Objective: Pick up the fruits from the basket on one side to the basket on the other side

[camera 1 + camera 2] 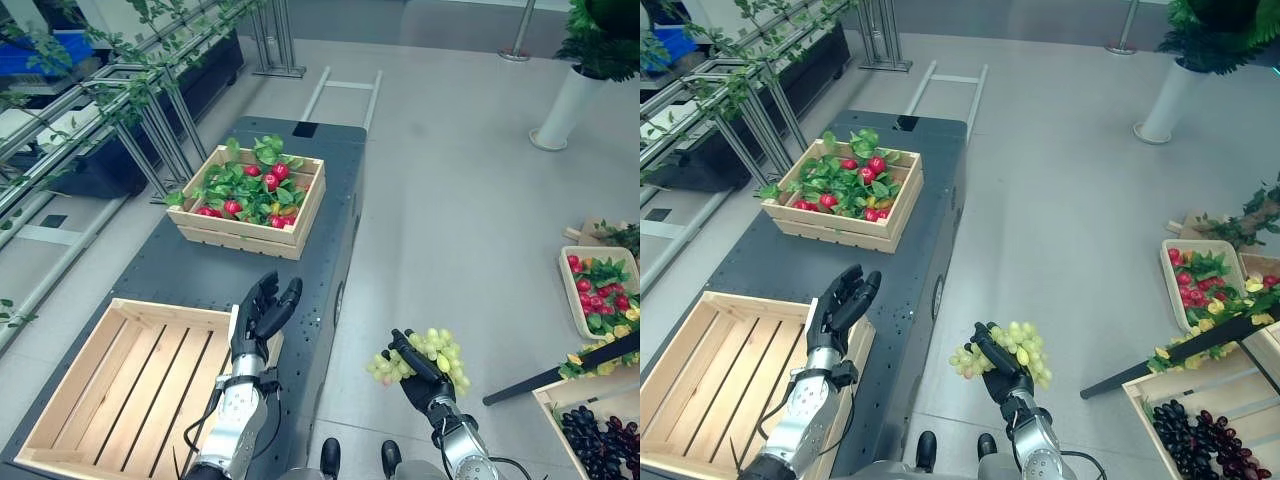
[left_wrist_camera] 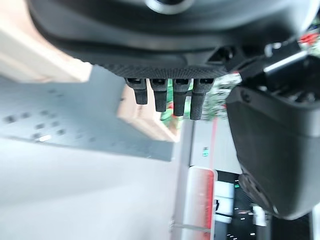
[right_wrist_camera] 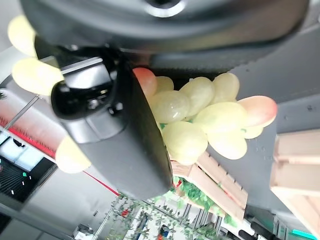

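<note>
A long dark tabletop [image 1: 190,265] runs away from the robot, with an empty slatted wooden crate [image 1: 120,385] at its near end and a second wooden crate [image 1: 250,200] of red fruit and green leaves farther along. The left hand [image 1: 262,315] hovers at the empty crate's right edge, fingers straight and holding nothing. Off the tabletop's right side, above the floor, the right hand [image 1: 992,362] is closed around a bunch of green grapes [image 1: 1025,350].

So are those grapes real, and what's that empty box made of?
The grapes in the right robot hand look plastic: glossy, waxy, evenly shaped, though that's a guess. The empty box looks like pale unpainted wood, with visible slats and grain.
</note>
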